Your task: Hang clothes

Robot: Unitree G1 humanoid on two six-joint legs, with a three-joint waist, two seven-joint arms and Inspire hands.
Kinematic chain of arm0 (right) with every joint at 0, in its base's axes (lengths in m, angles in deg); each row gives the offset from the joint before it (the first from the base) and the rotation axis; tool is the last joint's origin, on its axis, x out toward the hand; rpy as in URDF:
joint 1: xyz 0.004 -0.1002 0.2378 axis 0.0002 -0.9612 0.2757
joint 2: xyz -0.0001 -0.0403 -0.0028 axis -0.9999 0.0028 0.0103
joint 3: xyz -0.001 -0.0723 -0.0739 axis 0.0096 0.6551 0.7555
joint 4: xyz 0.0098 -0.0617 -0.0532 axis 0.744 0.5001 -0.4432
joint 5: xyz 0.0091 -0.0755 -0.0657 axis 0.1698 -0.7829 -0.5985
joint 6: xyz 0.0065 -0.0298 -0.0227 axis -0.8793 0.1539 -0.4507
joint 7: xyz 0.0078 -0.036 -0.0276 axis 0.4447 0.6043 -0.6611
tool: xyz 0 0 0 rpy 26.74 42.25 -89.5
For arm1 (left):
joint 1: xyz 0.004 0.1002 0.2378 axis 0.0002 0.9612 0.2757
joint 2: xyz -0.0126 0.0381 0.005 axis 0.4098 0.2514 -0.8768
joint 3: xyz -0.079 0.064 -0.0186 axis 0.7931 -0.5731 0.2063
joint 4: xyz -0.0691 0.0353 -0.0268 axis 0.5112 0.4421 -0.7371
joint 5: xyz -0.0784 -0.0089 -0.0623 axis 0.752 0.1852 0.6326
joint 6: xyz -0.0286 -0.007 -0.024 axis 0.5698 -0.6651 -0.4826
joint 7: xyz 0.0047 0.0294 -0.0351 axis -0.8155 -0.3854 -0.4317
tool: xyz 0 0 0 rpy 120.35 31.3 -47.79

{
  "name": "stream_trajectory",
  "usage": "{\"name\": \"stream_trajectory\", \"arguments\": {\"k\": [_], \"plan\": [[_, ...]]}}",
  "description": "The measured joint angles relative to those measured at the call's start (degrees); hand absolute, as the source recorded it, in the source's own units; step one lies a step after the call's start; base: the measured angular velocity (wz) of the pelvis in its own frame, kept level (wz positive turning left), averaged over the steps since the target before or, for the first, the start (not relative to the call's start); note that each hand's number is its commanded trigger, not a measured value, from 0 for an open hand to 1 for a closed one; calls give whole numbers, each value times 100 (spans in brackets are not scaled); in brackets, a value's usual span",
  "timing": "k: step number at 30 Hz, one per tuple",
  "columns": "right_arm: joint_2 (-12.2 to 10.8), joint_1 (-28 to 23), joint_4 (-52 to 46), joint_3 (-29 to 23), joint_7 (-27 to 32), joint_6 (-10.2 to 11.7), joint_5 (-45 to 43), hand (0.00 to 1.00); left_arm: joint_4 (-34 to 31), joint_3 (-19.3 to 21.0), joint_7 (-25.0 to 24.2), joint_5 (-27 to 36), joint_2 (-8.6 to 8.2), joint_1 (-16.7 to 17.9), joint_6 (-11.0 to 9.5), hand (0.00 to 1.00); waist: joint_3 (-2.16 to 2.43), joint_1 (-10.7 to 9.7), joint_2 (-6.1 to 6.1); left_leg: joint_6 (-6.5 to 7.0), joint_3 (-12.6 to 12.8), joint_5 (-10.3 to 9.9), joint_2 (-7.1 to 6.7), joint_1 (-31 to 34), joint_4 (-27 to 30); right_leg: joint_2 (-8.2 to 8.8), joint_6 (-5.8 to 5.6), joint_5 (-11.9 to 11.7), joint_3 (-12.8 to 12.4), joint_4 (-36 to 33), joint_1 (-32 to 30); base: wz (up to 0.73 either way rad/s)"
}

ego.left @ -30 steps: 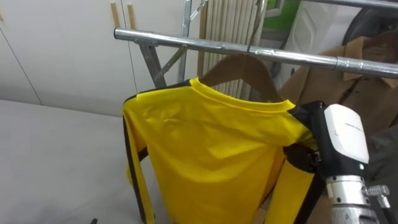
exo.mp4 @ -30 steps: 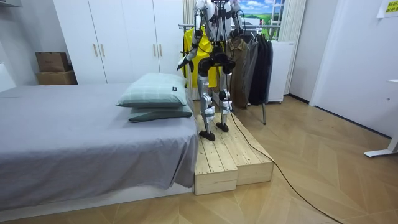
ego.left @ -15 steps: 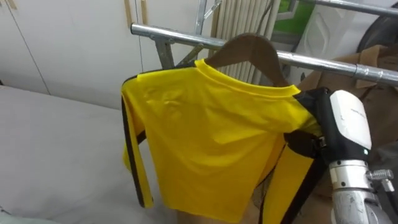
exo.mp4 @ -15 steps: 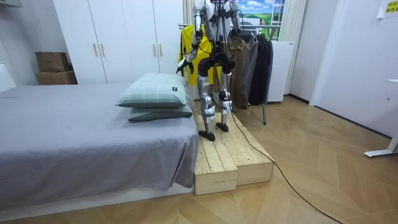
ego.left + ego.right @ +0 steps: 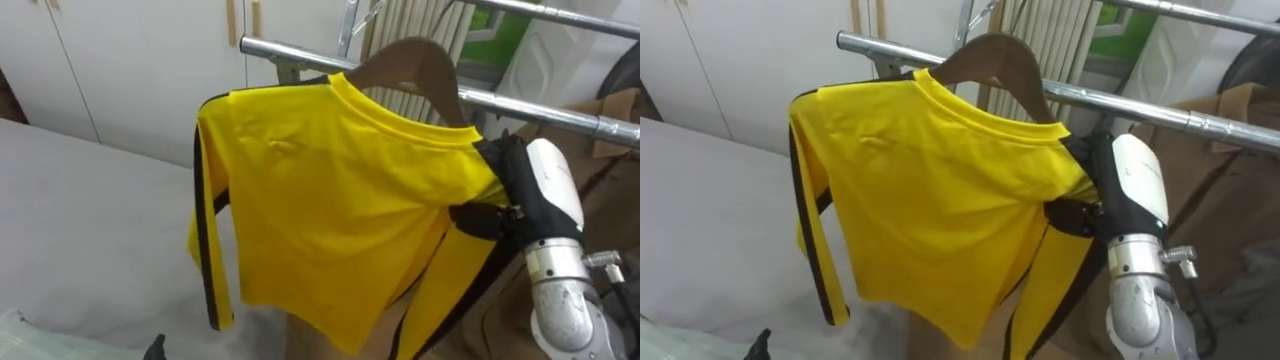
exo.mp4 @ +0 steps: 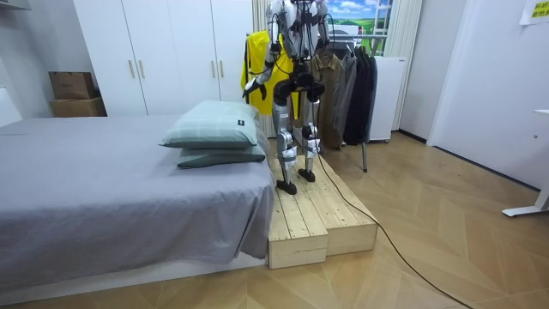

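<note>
Yellow shirt [image 5: 330, 200] is on a wooden hanger [image 5: 415, 55], carried by the R hand [image 5: 545, 190] at the shirt's R shoulder. That hand's fingers are shut on the cloth, so they grip, not just prop.

Vs 1 s ago: the hanger top sat below the rail [image 5: 540, 108]. Now it's up in front of & above it, twds the rail's left end, w/ the shirt tilted & its left sleeve hanging low. The eye view shifted too, but the room view agrees: shirt is further to the room view's left.

Hook not discernible, so can't say it's over the rail. My read: lift done, hooking on is next, shirt not yet hung.

Robot stands on a wooden platform [image 6: 317, 215] by the bed [image 5: 80, 190]. Coats [image 6: 347, 86] already hang on the rail's right part. L hand [image 6: 250, 87] is out at its side; it's open.
</note>
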State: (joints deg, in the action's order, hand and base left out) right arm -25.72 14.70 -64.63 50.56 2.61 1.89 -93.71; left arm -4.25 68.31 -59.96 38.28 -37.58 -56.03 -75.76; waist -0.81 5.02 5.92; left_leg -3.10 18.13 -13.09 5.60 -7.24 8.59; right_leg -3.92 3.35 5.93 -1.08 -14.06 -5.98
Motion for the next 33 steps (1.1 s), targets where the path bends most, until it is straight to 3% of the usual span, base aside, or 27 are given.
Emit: {"name": "stream_trajectory", "arguments": {"k": [8,10,14,22,33], "plan": [[81,691,978,-20,-323,-126,636,100,-61,72,-314,-128,4,-9,158,0,6,20,26,0,-184,0,13,64,1,33,2,-1,177,33,21,10],[86,729,1162,-21,-385,-125,801,100,-106,79,-350,-125,4,-29,196,0,7,12,28,0,-249,0,16,53,2,55,4,-2,313,51,66,13],[86,734,1769,-23,-585,-128,1016,100,-79,143,-437,-117,-3,-43,240,0,4,23,31,0,-252,0,16,-54,2,61,6,-4,342,126,218,4],[87,735,2607,-25,-685,-114,1015,100,-114,156,-439,-123,-15,-26,233,0,-1,12,31,-4,-224,5,-6,-28,6,87,11,-10,342,133,186,0],[89,735,3690,-152,-644,-49,1435,100,-199,224,-257,-128,-8,-161,62,0,-21,9,66,-4,-237,6,-6,-24,3,86,11,-11,348,124,181,0]]}}
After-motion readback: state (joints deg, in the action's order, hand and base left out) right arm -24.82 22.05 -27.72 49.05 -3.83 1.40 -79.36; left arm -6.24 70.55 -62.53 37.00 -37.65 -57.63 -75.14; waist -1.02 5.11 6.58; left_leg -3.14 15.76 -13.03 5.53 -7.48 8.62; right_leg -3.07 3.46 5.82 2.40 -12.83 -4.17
